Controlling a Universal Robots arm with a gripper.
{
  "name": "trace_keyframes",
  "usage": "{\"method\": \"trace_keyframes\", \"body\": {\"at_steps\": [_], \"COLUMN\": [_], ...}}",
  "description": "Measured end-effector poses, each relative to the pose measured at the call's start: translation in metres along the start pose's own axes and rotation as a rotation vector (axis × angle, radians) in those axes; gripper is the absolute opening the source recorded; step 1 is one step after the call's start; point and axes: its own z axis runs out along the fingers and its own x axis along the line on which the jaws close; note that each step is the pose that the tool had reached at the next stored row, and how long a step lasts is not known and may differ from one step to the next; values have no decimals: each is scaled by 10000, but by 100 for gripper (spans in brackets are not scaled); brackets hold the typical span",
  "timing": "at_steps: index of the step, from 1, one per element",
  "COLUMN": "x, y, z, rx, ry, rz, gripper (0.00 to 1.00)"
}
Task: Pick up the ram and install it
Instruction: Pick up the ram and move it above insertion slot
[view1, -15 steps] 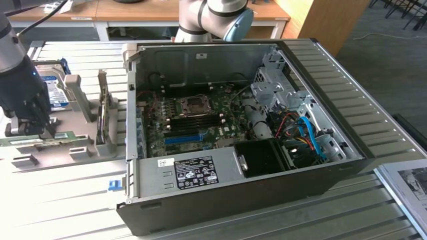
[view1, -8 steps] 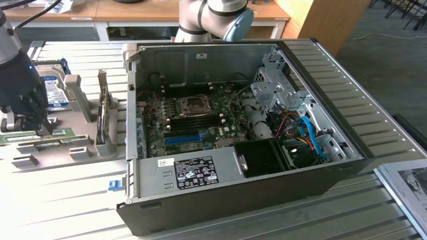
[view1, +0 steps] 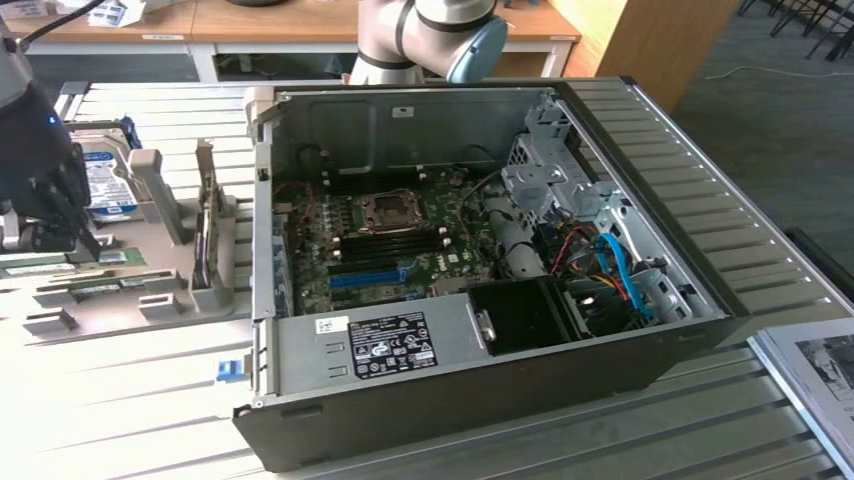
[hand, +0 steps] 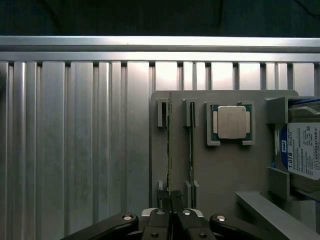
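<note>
The ram (hand: 169, 145) is a thin green stick lifted out of its slots in a grey holder (hand: 220, 170). My gripper (hand: 170, 199) holds it around its middle, its two black fingers pressed together on the stick's edge. Beside it, a second similar stick (hand: 191, 145) stands in its own slots. In the exterior view my gripper (view1: 67, 235) hangs low over the holder (view1: 134, 295) at that view's far left, well apart from the open computer case (view1: 467, 330). The motherboard's dark memory slots (view1: 394, 240) lie below the processor socket.
A square silver processor chip (hand: 231, 122) rests in a pocket of the holder, and a hard drive (hand: 302, 150) with a blue-white label stands at its side. The holder and the case sit on a ribbed metal table (hand: 75, 140). Cables and a drive cage crowd the case's right side.
</note>
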Motion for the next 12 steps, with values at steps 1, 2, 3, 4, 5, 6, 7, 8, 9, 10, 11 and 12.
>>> {"method": "trace_keyframes", "body": {"at_steps": [1,2,3,4,5,6,7,8,9,10,11,12], "x": [0,-1,-1,-1,-1,-1,-1,-1,-2,-2,-2,-2], "y": [0,1,1,2,2,2,3,3,4,4,5,5], "z": [-16,-32,-48,-63,-80,-94,-109,-125,-142,-158,-174,-190], "rx": [0,1,0,1,0,1,1,0,0,1,1,0], "ry": [0,-1,0,-1,0,-1,-1,0,0,-1,0,0], "rz": [0,0,0,0,0,0,0,0,0,1,0,0], "gripper": [12,12,12,12,12,12,12,12,12,12,12,12]}}
